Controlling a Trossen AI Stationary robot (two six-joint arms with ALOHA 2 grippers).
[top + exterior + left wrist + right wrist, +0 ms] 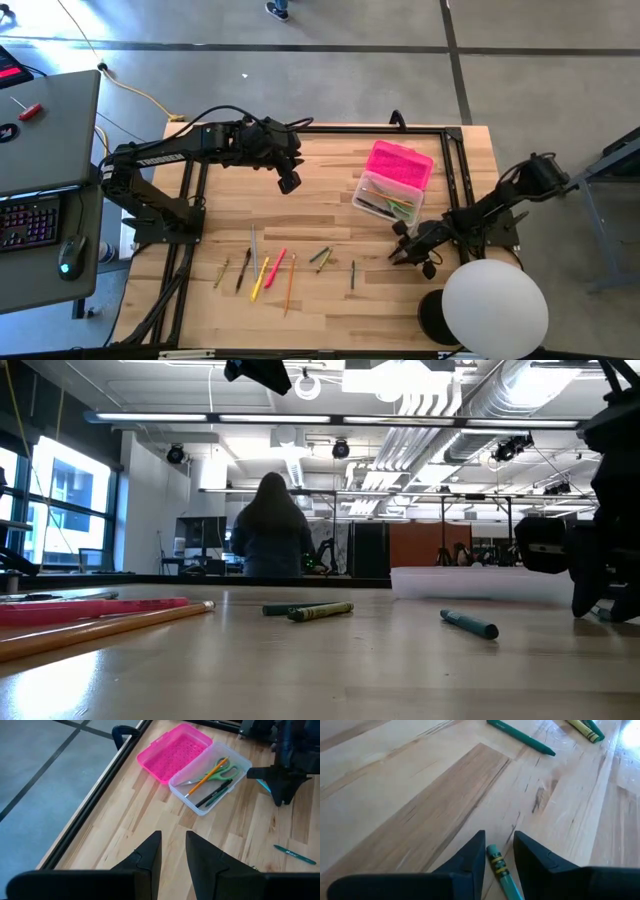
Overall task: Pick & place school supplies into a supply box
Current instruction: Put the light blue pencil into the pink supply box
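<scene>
The clear supply box (385,200) (210,782) lies on the table's right half, its pink lid (402,162) (172,752) open flat on its far side. Inside lie green-handled scissors (220,770), an orange pencil (205,780) and dark pens. Several pens and pencils (265,270) lie loose near the table's near edge. My right gripper (403,255) (499,836) is low at the table, just nearer than the box, open. Its fingers stand on either side of a teal crayon (496,862) lying on the wood. My left gripper (288,183) (173,836) hangs raised over the table's middle, open by a narrow gap.
A green pen (352,273) (520,735) and a yellow-green and a dark green crayon lie left of the right gripper. A white round lamp (495,305) stands at the near right corner. A black frame (455,160) edges the table. A person (272,525) stands far behind it.
</scene>
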